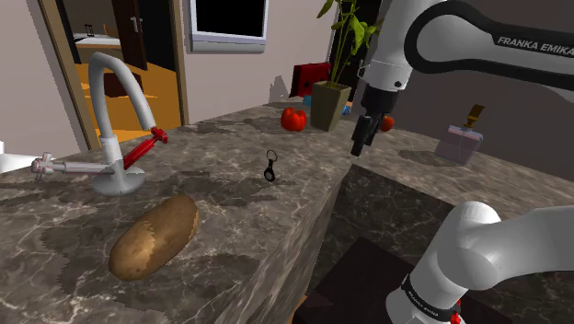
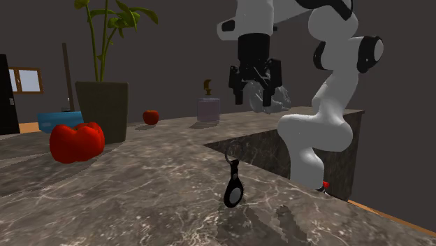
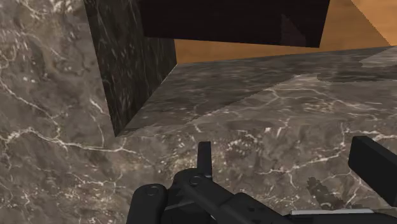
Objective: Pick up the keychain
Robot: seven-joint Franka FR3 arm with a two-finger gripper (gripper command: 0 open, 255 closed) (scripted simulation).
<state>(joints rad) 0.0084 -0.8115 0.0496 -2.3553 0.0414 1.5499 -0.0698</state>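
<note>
The keychain [image 1: 270, 167] is a small black fob with a ring on top, lying on the dark marble counter [image 1: 230, 216] near its inner edge. In the second exterior view the keychain [image 2: 233, 185] sits in the foreground, close to the corner of the counter's cut-out. My black gripper [image 1: 360, 144] hangs in the air to the shoulder view's right of the keychain, well apart from it and above the cut-out's corner. The gripper [image 2: 256, 98] is open, and in the wrist view the gripper [image 3: 289, 156] has only marble between its fingers [image 3: 204, 158].
A potato [image 1: 154, 236] and a faucet [image 1: 115, 120] stand at the shoulder view's left. A red pepper [image 1: 293, 118], a potted plant [image 1: 329, 104], a small red fruit [image 1: 386, 122] and a bottle [image 1: 459, 143] line the far side. A blue bowl [image 2: 59, 120] sits behind the pepper.
</note>
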